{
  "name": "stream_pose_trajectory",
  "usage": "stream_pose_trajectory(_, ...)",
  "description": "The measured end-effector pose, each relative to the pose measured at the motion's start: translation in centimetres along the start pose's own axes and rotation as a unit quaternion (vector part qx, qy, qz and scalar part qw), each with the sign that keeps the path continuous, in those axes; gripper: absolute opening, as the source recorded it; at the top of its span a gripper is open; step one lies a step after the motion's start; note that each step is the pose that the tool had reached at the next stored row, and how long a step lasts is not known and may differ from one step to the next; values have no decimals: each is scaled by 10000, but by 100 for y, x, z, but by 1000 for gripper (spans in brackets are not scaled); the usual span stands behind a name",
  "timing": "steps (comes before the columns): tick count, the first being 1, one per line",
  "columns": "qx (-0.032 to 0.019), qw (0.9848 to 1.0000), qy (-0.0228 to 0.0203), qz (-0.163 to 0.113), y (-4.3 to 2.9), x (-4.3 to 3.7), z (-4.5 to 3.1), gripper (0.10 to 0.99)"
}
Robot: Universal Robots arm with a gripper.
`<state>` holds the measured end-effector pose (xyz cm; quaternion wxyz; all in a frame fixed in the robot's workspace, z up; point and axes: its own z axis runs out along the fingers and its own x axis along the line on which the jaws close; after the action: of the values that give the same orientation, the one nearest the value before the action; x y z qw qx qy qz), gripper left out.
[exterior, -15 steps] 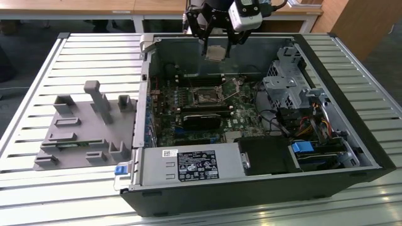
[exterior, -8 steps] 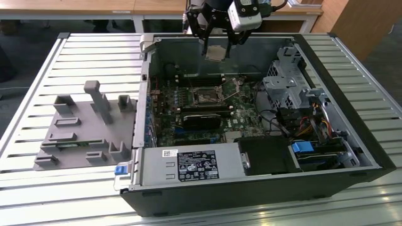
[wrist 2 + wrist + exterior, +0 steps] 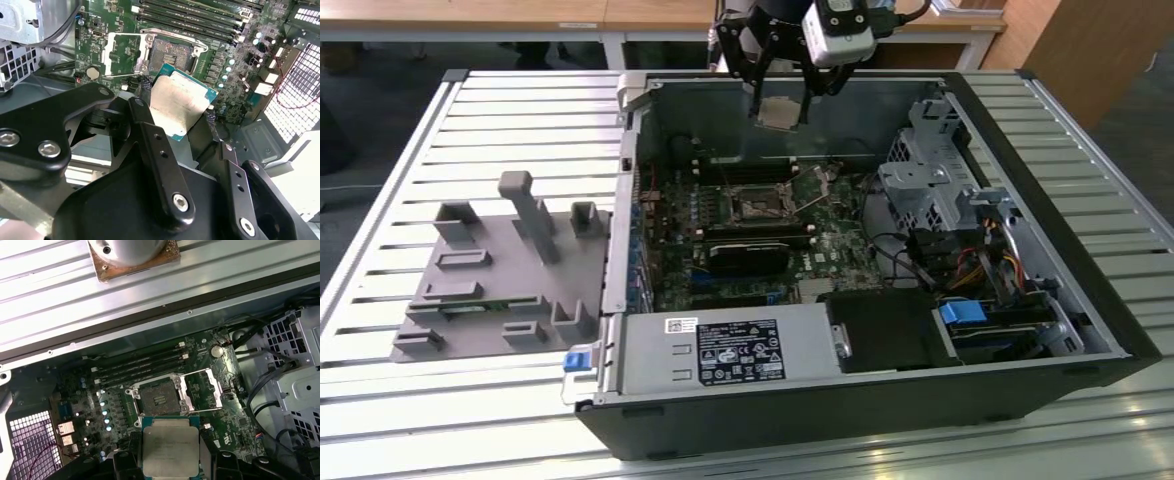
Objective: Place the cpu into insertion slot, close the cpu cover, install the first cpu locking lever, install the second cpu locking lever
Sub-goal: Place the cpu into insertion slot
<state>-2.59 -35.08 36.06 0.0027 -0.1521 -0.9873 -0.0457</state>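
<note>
While the cpu [image 3: 170,446] hangs clear of the board, we read the exterior view from its left. A grey moulded fixture [image 3: 480,290] sits on the slatted counter [image 3: 454,425], just beside the open computer case [image 3: 854,410]. Over the case's far wall the fingers [image 3: 141,112] are closed on the cpu, pinching it by two opposite edges with its dull metal face toward the wrist cameras. Farther to the exterior view's right stands the drive cage [image 3: 923,185].

What matters is where the insertion slot [image 3: 157,398] lies from that grip. It is down on the green board [image 3: 225,410], well below the cpu and a little toward the near side of the case. Its dark centre is bare. The cpu cover [image 3: 204,387] is swung back and lies just beside the slot on the drive-cage side. The memory slots [image 3: 140,367] run along the slot's near and far sides. The cpu is nearly square, so we find no long axis. In the first wrist view its edges run roughly parallel to the slot's rim.

The cpu's underside is hidden. We cannot make out an orientation mark, nor the slot's contacts. Whether the chip is held level we cannot tell.
</note>
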Motion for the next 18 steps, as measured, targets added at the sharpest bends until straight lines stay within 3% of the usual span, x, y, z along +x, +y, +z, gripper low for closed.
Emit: stream_pose_trajectory(18, -4, 9998, -20, 220, 0, 0, 0, 541)
